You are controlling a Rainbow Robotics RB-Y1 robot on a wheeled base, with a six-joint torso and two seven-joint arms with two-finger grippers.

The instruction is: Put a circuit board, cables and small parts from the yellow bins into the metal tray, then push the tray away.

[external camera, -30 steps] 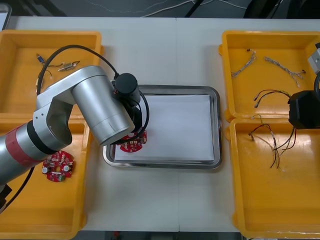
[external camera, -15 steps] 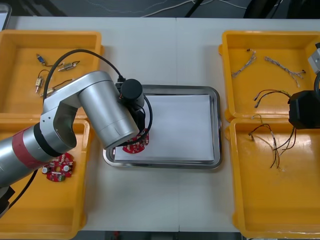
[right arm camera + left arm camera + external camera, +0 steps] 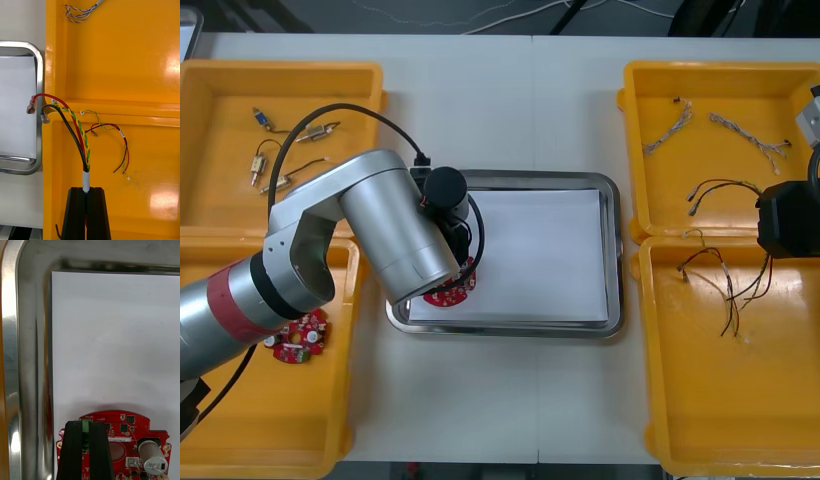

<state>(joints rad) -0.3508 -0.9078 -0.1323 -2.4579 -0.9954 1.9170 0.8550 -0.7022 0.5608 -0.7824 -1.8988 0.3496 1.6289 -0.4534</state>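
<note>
Gripping circuit board (image 3: 123, 427) edge: left tool (image 3: 85, 425) | board apparently on tray (image 3: 26, 352) lining | right tool (image 3: 86, 189) pinching cables (image 3: 77, 131)

- My tray (image 3: 613, 250) sits mid-tabletop (image 3: 500, 100), between the bins (image 3: 700, 400).
- A circuit board (image 3: 450, 294) is in its near left corner, between my left fingers (image 3: 73, 450).
- Another board (image 3: 295, 336) lies in the near left bin (image 3: 270, 430).
- Small parts (image 3: 315, 130) lie in the far left bin (image 3: 220, 120), cables (image 3: 725, 285) in the right bins (image 3: 740, 100).
</note>
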